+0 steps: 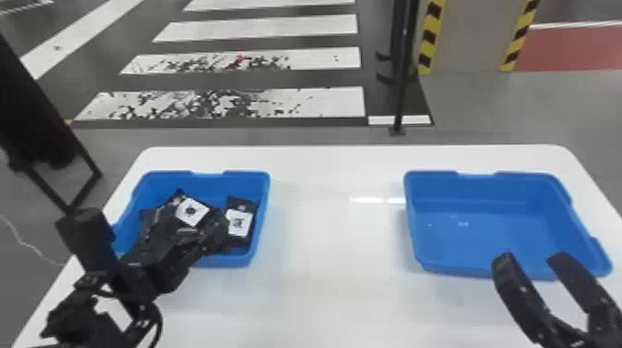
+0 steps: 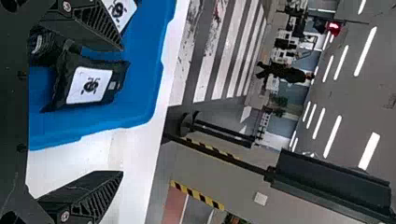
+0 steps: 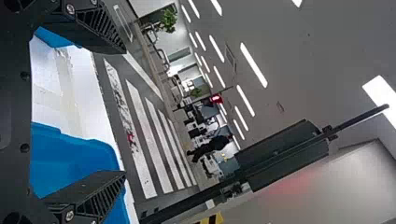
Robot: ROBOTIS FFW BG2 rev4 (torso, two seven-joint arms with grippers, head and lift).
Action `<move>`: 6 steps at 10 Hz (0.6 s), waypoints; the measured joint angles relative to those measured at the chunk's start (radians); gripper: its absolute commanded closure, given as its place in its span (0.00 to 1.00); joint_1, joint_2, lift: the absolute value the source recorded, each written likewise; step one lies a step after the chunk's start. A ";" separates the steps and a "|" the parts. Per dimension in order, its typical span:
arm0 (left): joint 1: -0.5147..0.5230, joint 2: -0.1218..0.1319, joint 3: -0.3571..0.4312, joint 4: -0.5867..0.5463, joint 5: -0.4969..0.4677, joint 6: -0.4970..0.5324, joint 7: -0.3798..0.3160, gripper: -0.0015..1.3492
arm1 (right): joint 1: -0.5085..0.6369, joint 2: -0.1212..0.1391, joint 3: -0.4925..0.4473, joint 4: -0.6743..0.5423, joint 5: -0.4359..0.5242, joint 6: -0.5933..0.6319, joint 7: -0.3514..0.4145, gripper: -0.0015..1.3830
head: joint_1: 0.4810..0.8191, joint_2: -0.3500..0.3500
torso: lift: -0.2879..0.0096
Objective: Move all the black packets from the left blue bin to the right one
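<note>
The left gripper's (image 1: 212, 236) fingers are spread, reaching in over the left blue bin (image 1: 260, 217), with no packet pinched between them. In the left wrist view, a packet (image 2: 91, 86) with a white label shows in the gap between these fingers, nearer the one seen against the bin than the one seen against the worktop. In the head view this packet lies just to the right of the fingers, beside the bin's right wall, label showing. More black packets (image 1: 159, 217) are heaped on the left side of the same bin, partly hidden by the gripper; one has a white label showing. I cannot tell whether the fingers touch any of them, nor how many are in the heap. The right gripper (image 1: 532, 260) has its fingers spread too, pinching nothing, at the near edge of the right blue bin (image 1: 467, 231). Both bins rest well apart on the white worktop (image 1: 333, 296). Past its far edge are a black pole (image 1: 401, 92), a striped crossing (image 1: 319, 102) on the floor, and yellow and black hazard strips (image 1: 431, 37).
</note>
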 measured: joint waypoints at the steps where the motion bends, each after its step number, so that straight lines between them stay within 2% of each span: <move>1: -0.053 0.006 0.018 0.030 -0.009 0.063 0.005 0.07 | 0.000 0.000 0.000 0.002 -0.004 0.000 0.000 0.08 | 0.63 0.71 | 0.50; 2: -0.110 0.018 0.027 0.063 -0.014 0.139 0.005 0.08 | 0.000 0.000 0.002 0.004 -0.008 0.000 0.000 0.08 | 0.63 0.73 | 0.50; 4: -0.207 0.058 0.011 0.111 -0.031 0.303 0.005 0.08 | 0.000 0.000 0.005 0.010 -0.021 0.000 0.000 0.08 | 0.63 0.72 | 0.50; 6: -0.277 0.072 0.008 0.154 -0.089 0.400 0.015 0.08 | 0.000 0.000 0.008 0.015 -0.033 0.000 0.000 0.08 | 0.63 0.74 | 0.50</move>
